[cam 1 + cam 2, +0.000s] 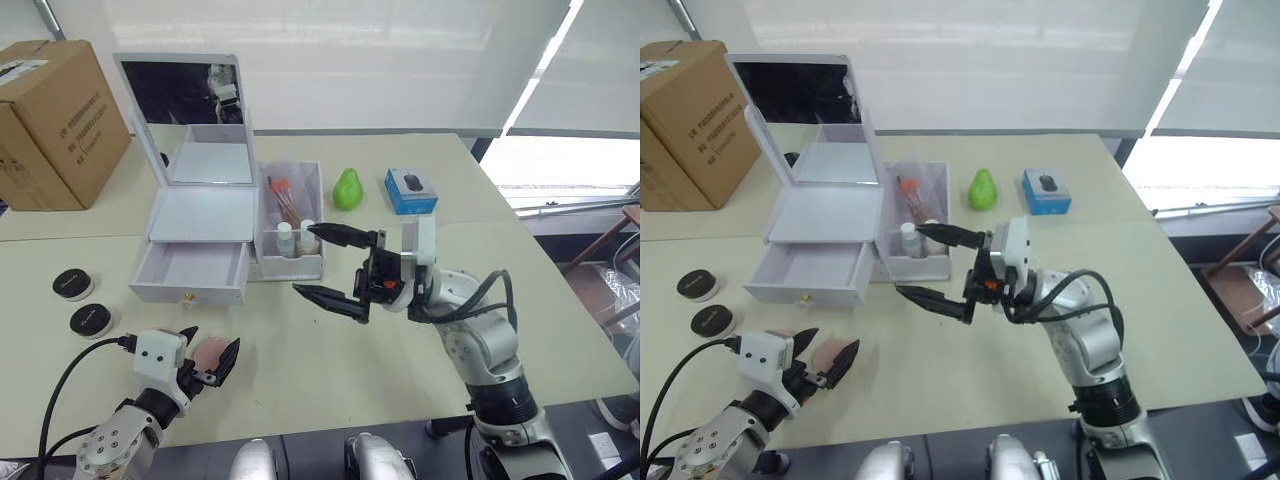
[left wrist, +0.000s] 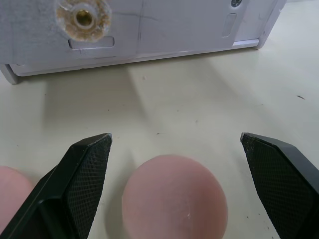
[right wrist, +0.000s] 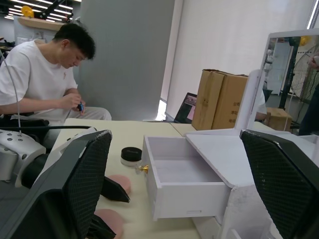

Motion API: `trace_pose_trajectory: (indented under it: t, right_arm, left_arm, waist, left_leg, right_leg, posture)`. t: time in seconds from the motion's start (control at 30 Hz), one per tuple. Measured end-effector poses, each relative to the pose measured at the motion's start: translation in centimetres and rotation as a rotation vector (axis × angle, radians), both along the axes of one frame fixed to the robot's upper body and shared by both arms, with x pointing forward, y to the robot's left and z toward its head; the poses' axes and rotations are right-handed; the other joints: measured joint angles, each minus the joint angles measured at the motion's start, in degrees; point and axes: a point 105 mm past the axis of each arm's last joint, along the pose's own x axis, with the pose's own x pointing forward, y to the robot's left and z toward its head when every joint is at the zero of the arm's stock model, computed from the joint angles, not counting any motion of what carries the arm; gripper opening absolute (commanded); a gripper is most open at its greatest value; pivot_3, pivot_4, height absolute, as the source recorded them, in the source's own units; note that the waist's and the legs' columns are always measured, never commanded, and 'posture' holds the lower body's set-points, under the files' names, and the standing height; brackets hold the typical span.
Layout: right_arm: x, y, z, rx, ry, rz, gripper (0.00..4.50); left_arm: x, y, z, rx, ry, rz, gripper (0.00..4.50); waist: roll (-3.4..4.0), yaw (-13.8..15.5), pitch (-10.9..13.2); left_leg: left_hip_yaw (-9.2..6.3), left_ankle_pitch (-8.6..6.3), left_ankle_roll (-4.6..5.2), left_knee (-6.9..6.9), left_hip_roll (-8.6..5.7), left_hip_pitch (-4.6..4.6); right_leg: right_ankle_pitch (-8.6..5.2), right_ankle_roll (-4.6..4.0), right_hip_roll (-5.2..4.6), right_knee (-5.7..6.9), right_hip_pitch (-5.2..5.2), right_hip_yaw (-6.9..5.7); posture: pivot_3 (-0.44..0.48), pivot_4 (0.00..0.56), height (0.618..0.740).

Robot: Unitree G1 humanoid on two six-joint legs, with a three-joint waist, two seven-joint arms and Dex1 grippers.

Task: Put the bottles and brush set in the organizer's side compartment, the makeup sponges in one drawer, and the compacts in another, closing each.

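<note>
The white organizer [image 1: 200, 215] stands at the table's back left with its mirror lid up and its upper drawer [image 1: 190, 268] pulled out and empty. Its side compartment [image 1: 292, 215] holds the brush set [image 1: 283, 197] and two small bottles [image 1: 286, 238]. Two black compacts [image 1: 73, 284] [image 1: 90, 320] lie left of the drawer. My left gripper [image 2: 175, 137] is open, low over the table, its fingers on either side of a pink makeup sponge [image 2: 174, 196]. A second sponge [image 2: 10, 189] lies beside it. My right gripper [image 1: 303, 260] hangs open in the air just in front of the side compartment, holding nothing.
A cardboard box [image 1: 55, 120] sits at the far left behind the organizer. A green pear [image 1: 347, 188] and a blue box [image 1: 410, 190] rest behind my right arm. A person [image 3: 45, 74] sits beyond the table's left end.
</note>
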Motion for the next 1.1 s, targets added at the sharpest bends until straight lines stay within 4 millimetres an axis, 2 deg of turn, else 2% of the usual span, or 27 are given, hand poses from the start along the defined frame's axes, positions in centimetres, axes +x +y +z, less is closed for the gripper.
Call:
trace_pose_trajectory:
  t: [0.27, 0.9, 1.1]
  right_arm:
    - [0.2, 0.3, 0.8, 0.001, -0.033, 0.008, 4.50]
    - [0.6, 0.1, 0.1, -0.041, -0.019, -0.005, 4.50]
    - [0.7, 0.1, -0.1, -0.052, -0.008, -0.009, 4.50]
  left_arm:
    - [-0.5, 0.3, -0.7, -0.011, 0.004, 0.013, 4.44]
    - [-1.4, 1.0, -2.8, -0.047, 0.023, 0.035, 4.44]
    - [-1.4, 1.1, -3.2, 0.024, 0.005, -0.003, 4.44]
  waist:
    - [0.01, 0.03, 0.00]
    - [0.13, 0.06, -0.05]
    - [0.23, 0.14, -0.09]
  left_leg:
    - [-0.01, 0.00, 0.00, 0.00, 0.00, 0.01]
    - [-0.01, 0.00, 0.00, 0.00, 0.00, 0.01]
    - [0.00, -0.01, -0.01, 0.00, 0.00, 0.03]
  right_leg:
    - [0.00, -0.01, 0.01, 0.00, -0.01, 0.00]
    - [-0.01, -0.01, -0.01, 0.00, -0.01, -0.01]
    - [-0.01, -0.01, -0.01, 0.00, -0.02, -0.01]
  posture:
    - [0.000, 0.150, 0.729]
    - [0.000, 0.150, 0.729]
    - [0.000, 0.150, 0.729]
